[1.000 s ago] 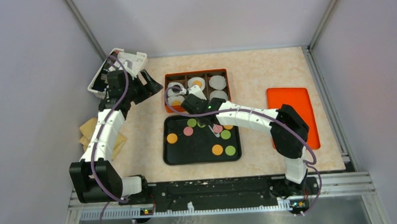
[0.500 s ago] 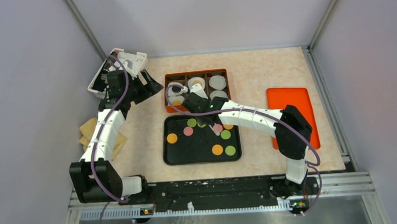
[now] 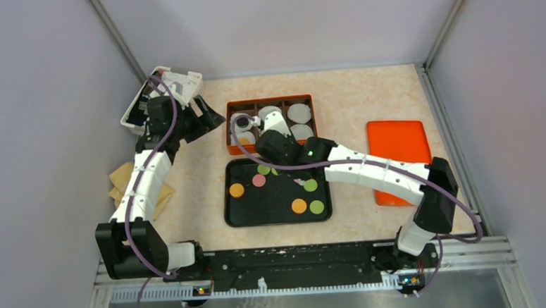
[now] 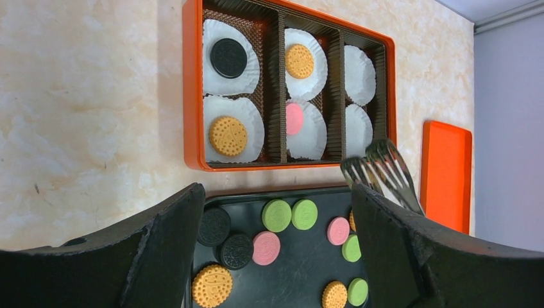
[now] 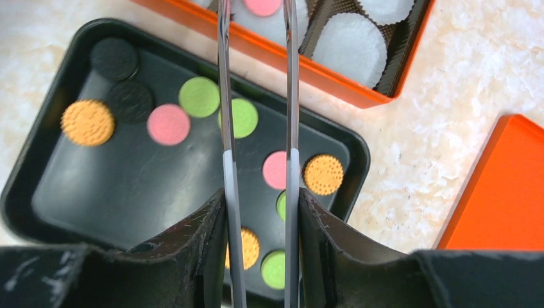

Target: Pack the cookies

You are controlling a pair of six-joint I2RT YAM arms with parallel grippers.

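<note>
Loose cookies lie on the black tray: orange, pink, green and black. The orange box holds white liners; a black cookie, two orange cookies and a pink cookie sit in them. My right gripper is shut on metal tongs that reach over the tray's far edge toward the box; their forked tips look empty. The left gripper hangs open and empty, left of the box.
An orange lid lies flat to the right of the tray, partly under my right arm. A white container sits at the back left corner. Tan material lies at the left edge. Grey walls enclose the table.
The right arm has swung its elbow out to the right, and the tongs have lifted from the box. The left arm has stayed put.
</note>
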